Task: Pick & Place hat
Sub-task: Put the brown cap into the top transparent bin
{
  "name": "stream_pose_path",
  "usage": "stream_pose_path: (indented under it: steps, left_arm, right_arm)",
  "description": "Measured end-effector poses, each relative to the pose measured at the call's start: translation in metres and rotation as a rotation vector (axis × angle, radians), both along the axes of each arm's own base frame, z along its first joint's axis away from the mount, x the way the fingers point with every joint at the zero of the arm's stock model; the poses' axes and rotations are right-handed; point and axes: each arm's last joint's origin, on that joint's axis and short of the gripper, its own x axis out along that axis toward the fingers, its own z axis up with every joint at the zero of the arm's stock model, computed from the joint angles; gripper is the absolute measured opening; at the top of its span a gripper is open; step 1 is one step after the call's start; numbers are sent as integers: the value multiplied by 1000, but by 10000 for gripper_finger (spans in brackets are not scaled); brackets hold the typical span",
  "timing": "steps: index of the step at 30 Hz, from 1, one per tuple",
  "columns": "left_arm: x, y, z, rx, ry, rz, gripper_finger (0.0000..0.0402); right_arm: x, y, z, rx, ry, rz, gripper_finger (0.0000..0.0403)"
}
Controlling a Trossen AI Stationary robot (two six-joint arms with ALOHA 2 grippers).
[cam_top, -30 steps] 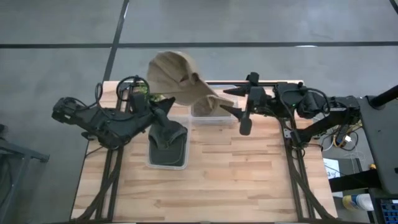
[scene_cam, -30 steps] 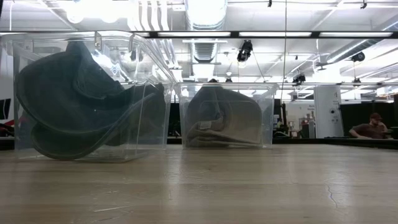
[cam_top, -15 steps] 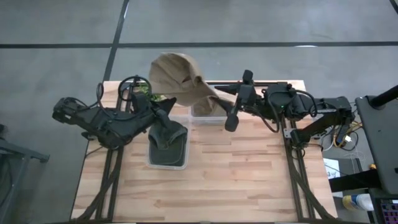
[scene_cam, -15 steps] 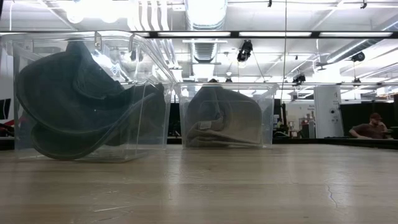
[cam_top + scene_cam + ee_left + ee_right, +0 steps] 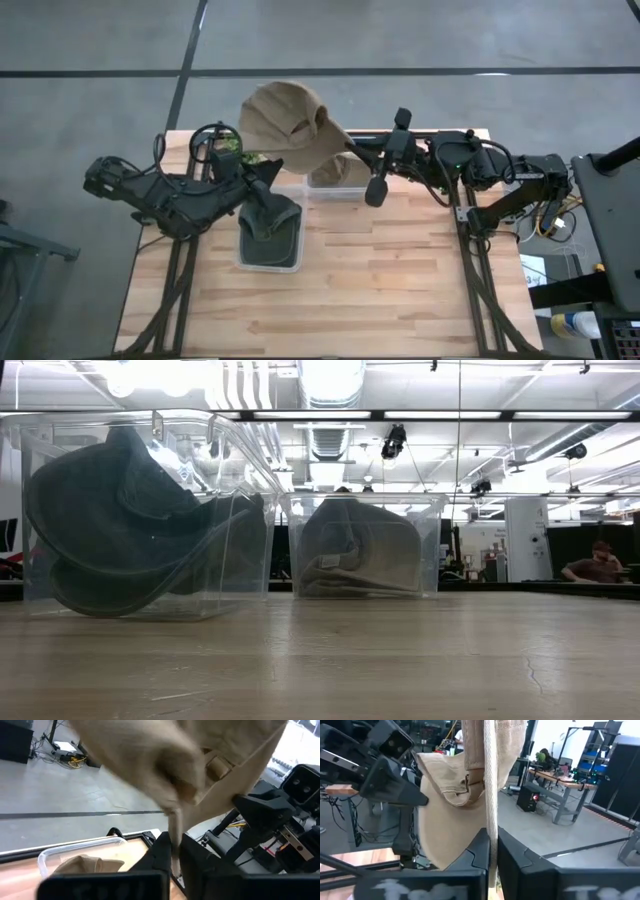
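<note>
**Hat held aloft between two grippers**

Hat (image 5: 285, 125), tan and floppy, hangs in the air above the table's far edge, stretched between both arms rather than resting in any bin. The left gripper (image 5: 172, 851) pinches one fold of the cloth from below, its fingers narrowed onto the fabric; the right gripper (image 5: 491, 851) is likewise clamped on a ribbed edge that runs straight up from between its fingers. Holding it at two points seems meant to hand the hat over from the left gripper to the right, which then carries it alone.

The fabric looks like woven cotton, with a stitched band and a small strap tab showing in the wrist views. Below, on the wooden table (image 5: 380, 280), a clear plastic bin (image 5: 268, 245) holds a dark crumpled hat (image 5: 130, 530), and a second clear bin (image 5: 362, 545) farther back holds another tan hat (image 5: 355, 555), folded on itself. Both bins are thin-walled, rigid and open-topped. The task seems mid-way: lifted, not yet placed.
</note>
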Motion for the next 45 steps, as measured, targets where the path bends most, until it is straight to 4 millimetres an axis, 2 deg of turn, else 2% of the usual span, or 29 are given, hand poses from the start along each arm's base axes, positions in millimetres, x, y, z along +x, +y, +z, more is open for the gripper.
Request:
stream_pose_path:
  steps: [7, 13, 20, 27, 35, 45]
  left_arm:
    - [0, 1, 0, 45, 45, -34, 107]
    - [0, 1, 0, 41, 47, -34, 173]
    - [1, 0, -3, 31, 63, -75, 187]
    - [1, 0, -3, 27, 67, -90, 187]
    - [0, 0, -2, 24, 61, -91, 188]
    - [-1, 1, 0, 20, 51, -92, 188]
  right_arm:
    - [2, -4, -2, 14, 4, -6, 11]
    - [-6, -21, 4, 37, 18, -60, 10]
    - [-24, -47, 22, 7, 118, -156, 11]
    - [-47, -71, 26, 24, 284, -166, 11]
    - [-43, -97, 0, 40, 510, -78, 12]
    - [-4, -129, -54, 105, 751, -22, 12]
